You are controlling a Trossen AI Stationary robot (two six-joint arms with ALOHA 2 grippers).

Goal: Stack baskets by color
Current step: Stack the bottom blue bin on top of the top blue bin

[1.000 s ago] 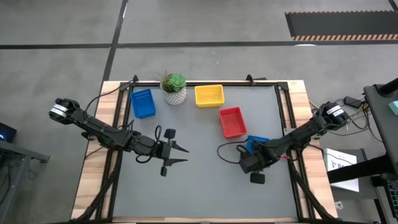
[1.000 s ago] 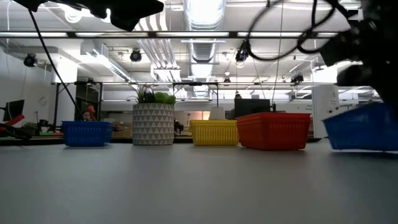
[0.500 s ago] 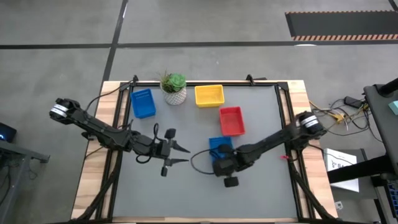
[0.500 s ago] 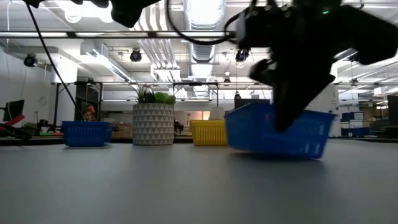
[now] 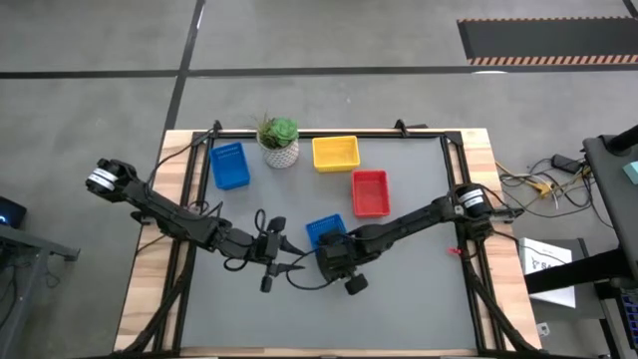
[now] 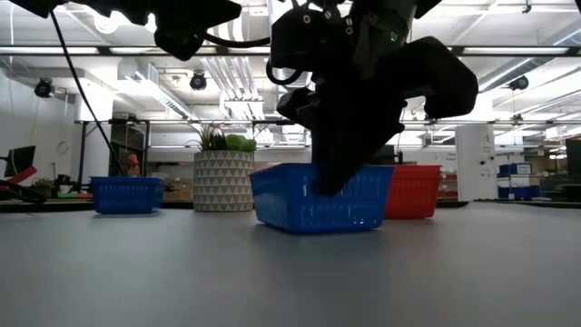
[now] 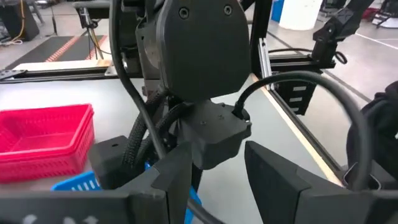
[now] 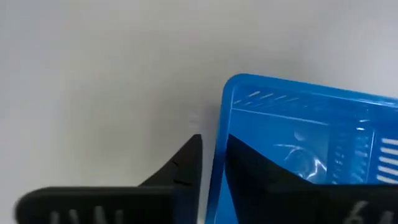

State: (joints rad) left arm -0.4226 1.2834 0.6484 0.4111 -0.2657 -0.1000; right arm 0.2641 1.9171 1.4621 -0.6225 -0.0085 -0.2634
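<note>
we look down on the bench point(image 5: 399, 299), a grey top in a wooden frame, with both dark arms reaching in toward its middle. the right arm stretches from the right edge across to the centre, and its right pincer point(image 5: 332, 247) sits over the near rim of a blue basket point(image 5: 324, 231). in the right wrist view one finger is outside the basket's wall and the other inside it, the wall running between them, so the right pincer straddles that wall; we cannot tell whether the fingers press it or have slackened. in the low view this blue basket point(image 6: 313, 195) rests flat on the bench under the arm.

the left arm comes in from the left edge, and its left pincer point(image 5: 286, 252) hangs just beside the right one, fingers partly open and holding nothing. in the left wrist view the two fingers point(image 7: 280, 180) stand apart with the right arm's wrist ahead of them.

toward the far side, a red basket point(image 5: 371, 192) lies right of centre, near the blue one but apart from it. a yellow basket point(image 5: 335, 152) sits at the far edge, a second blue basket point(image 5: 229, 165) at the far left, and a potted plant point(image 5: 279, 140) stands between those two.
</note>
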